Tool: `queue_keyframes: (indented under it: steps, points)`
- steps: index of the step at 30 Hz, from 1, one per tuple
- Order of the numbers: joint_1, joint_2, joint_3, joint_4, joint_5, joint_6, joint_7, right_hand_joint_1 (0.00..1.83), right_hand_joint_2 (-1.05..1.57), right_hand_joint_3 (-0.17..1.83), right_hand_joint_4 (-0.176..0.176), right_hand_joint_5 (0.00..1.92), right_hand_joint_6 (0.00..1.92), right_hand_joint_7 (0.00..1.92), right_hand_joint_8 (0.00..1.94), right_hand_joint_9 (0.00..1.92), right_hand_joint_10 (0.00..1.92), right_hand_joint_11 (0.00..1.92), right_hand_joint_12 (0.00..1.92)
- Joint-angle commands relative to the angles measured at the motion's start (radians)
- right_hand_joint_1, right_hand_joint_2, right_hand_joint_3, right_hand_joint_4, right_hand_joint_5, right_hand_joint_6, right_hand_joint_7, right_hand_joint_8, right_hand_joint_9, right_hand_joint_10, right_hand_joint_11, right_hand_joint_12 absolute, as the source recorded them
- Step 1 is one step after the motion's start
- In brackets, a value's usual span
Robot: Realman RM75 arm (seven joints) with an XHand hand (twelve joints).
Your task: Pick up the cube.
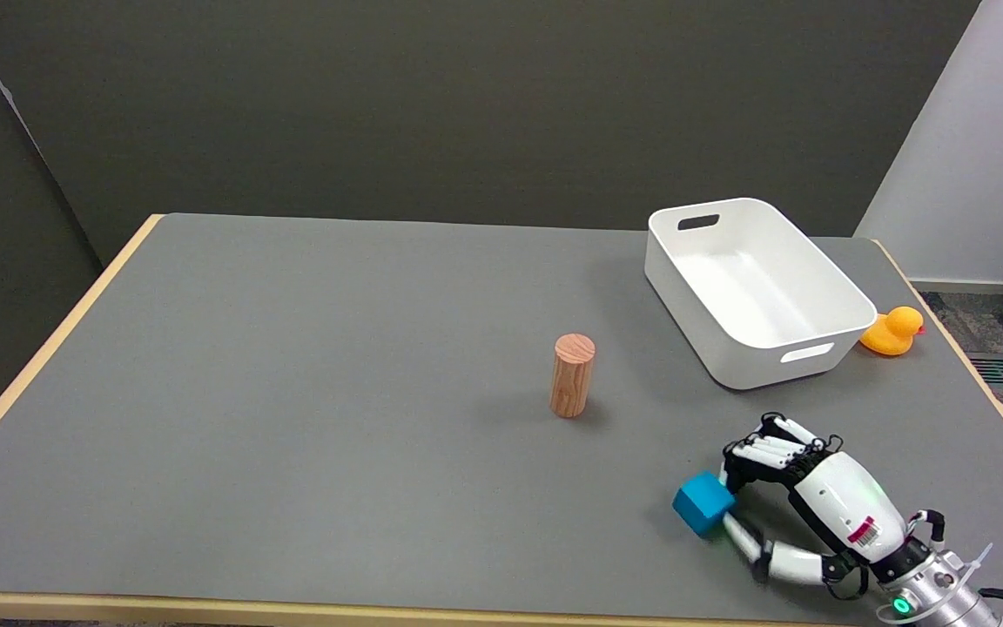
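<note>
The grey table (310, 366) carries a blue cube (702, 503) touching the hand's (802, 496) fingertips, a wooden cylinder (572, 375) beyond-left of it, and a white bin (754, 292) and duck (893, 332) beyond.

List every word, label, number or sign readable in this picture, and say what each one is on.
No text reads clearly anywhere in the head view.
Barcode sticker with red print on the back of the right hand: too small and blurred to read.
Blue cube, wooden cylinder, white bin, yellow duck, table: no visible markings.
</note>
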Motion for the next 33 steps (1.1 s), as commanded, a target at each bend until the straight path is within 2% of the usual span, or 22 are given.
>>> queue_keyframes:
  steps: [1, 6, 7, 9, 11, 13, 16, 18, 20, 33]
  points:
    - [0.027, 0.002, 0.009, 0.004, 0.013, 0.005, 0.0, 0.92, 1.04, 0.48, 0.108, 0.72, 1.49, 0.81, 1.13, 0.7, 1.33, 0.29, 1.49]
    - [0.037, 0.004, 0.012, 0.007, 0.014, -0.005, 0.049, 0.9, 1.09, 0.4, 0.111, 0.69, 1.5, 0.8, 1.11, 0.71, 1.35, 0.3, 1.5]
    - [0.037, 0.004, 0.012, 0.007, 0.014, -0.006, 0.059, 0.89, 1.06, 0.43, 0.098, 0.67, 1.46, 0.79, 1.09, 0.71, 1.35, 0.3, 1.5]
    - [0.038, 0.005, 0.012, 0.008, 0.014, -0.006, 0.066, 0.81, 0.65, 0.91, 0.001, 0.53, 1.12, 0.74, 1.0, 0.69, 1.34, 0.28, 1.49]
    - [0.033, 0.006, 0.012, 0.015, 0.009, -0.007, 0.063, 0.8, 0.65, 0.9, -0.009, 0.51, 1.06, 0.72, 0.96, 0.67, 1.33, 0.28, 1.48]
    - [0.027, 0.007, 0.012, 0.027, 0.009, -0.013, 0.059, 0.77, 0.64, 0.9, -0.019, 0.47, 0.93, 0.65, 0.85, 0.61, 1.28, 0.22, 1.44]
    - [0.019, 0.007, 0.013, 0.04, 0.01, -0.028, 0.055, 0.74, 0.63, 0.89, -0.019, 0.41, 0.78, 0.57, 0.75, 0.52, 1.21, 0.15, 1.36]
    - [0.018, 0.008, 0.013, 0.043, 0.009, -0.029, 0.051, 0.71, 0.61, 0.89, -0.018, 0.34, 0.61, 0.49, 0.62, 0.43, 1.13, 0.09, 1.29]
    - [0.018, 0.008, 0.013, 0.048, 0.007, -0.03, 0.051, 0.7, 0.6, 0.91, -0.014, 0.3, 0.55, 0.42, 0.55, 0.37, 1.04, 0.04, 1.26]
    - [0.017, 0.004, 0.003, 0.111, -0.049, -0.055, 0.051, 0.67, 0.59, 0.91, -0.019, 0.28, 0.52, 0.4, 0.52, 0.35, 1.01, 0.04, 1.27]
